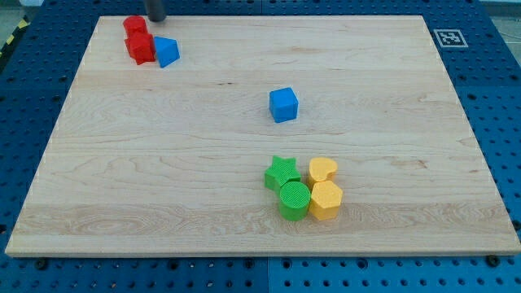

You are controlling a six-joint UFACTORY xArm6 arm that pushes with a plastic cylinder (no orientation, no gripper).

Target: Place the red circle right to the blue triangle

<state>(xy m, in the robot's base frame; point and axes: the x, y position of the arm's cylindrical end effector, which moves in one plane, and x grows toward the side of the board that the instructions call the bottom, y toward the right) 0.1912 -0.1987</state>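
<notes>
The blue triangle (167,51) lies near the board's top-left corner. Two red blocks lie to its left. The upper one (134,25) looks like the red circle. The lower one (141,47) is a red block whose shape I cannot make out, pressed against the triangle. My tip (155,18) shows as a dark rod end at the view's top edge. It is just right of the upper red block and above the blue triangle.
A blue cube (283,105) sits near the board's middle. A green star (282,172), a green cylinder (295,200), a yellow heart (323,170) and a yellow hexagon (326,200) cluster at lower centre. The wooden board (98,163) rests on a blue pegboard.
</notes>
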